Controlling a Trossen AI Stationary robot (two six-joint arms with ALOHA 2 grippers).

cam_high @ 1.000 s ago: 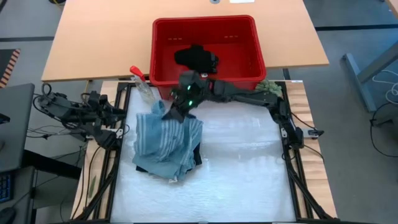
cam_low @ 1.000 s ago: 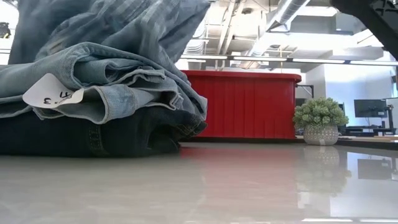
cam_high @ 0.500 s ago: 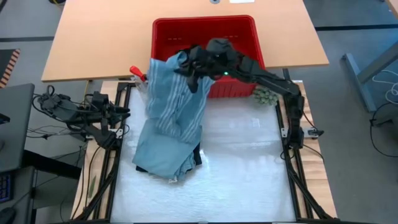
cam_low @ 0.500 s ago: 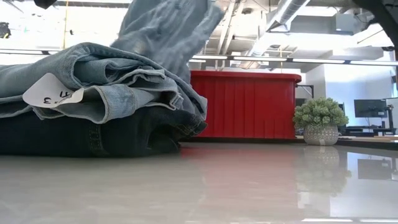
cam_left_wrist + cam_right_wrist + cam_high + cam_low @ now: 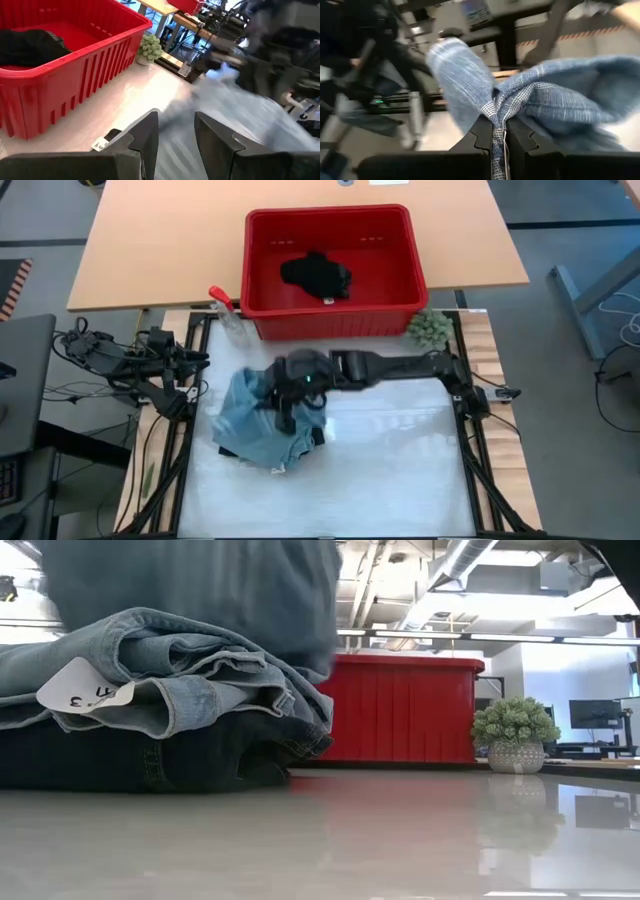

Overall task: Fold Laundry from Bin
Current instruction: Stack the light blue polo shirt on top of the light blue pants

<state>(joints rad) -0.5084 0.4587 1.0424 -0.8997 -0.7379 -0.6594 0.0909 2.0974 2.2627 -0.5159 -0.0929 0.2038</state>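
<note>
My right gripper [image 5: 292,392] hovers over the laundry pile at the table's left, shut on the blue-white striped shirt [image 5: 248,394]. Under the shirt lie folded light blue jeans [image 5: 170,670] on a dark navy piece [image 5: 150,755], which rests flat on the table. The red bin [image 5: 330,310] stands at the far edge with a small black piece [image 5: 315,274] on its floor. My left gripper [image 5: 176,132] is off the table's left side, open with nothing between its fingers. My right gripper pinches a gathered fold of the striped shirt [image 5: 496,114] between its two fingers. The fingers reach in from the table's right, slanting a little downward. The shirt billows out slack beyond the fingertips [image 5: 485,131] and hangs over the pile.
A clear spray bottle [image 5: 226,312] with a red trigger lies left of the bin's near corner. A small green potted plant [image 5: 428,328] sits at the bin's near right corner. The white table surface [image 5: 390,450] spreads right of the pile.
My right gripper swung up and toward the far edge over the bin, drawing the striped shirt up long. It then came back toward the near edge over the pile, rolling its wrist. The shirt now hangs bunched over the jeans, which stayed put.
</note>
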